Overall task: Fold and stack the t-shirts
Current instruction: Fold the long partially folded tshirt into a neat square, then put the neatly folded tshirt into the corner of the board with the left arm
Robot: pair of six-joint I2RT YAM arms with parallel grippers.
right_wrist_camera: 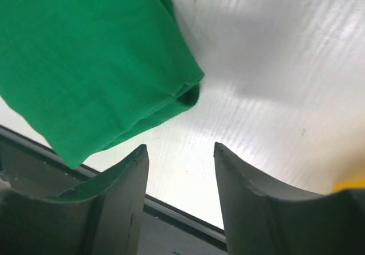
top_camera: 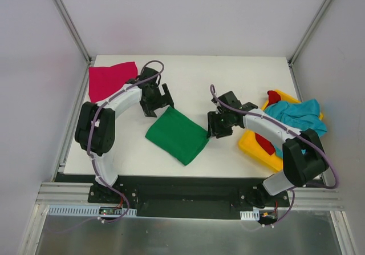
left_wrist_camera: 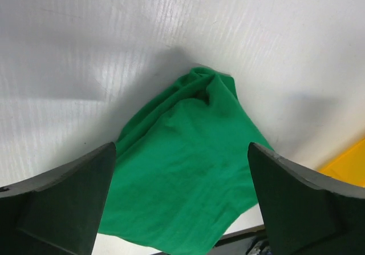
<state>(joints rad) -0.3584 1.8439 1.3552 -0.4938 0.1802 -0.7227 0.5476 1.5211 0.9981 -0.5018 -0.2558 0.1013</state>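
A folded bright green t-shirt (top_camera: 177, 134) lies mid-table, also in the left wrist view (left_wrist_camera: 182, 169) and the right wrist view (right_wrist_camera: 85, 61). A magenta-pink t-shirt (top_camera: 110, 79) lies flat at the back left. A teal-blue t-shirt (top_camera: 296, 117) and a red t-shirt (top_camera: 264, 142) sit in the bin at the right. My left gripper (top_camera: 158, 102) is open and empty just above the green shirt's back corner. My right gripper (top_camera: 217, 125) is open and empty beside the shirt's right corner, not touching it.
A yellow plastic bin (top_camera: 254, 146) stands at the table's right edge, holding the teal and red shirts. White walls and metal posts enclose the table. The dark front rail (top_camera: 182, 181) runs along the near edge.
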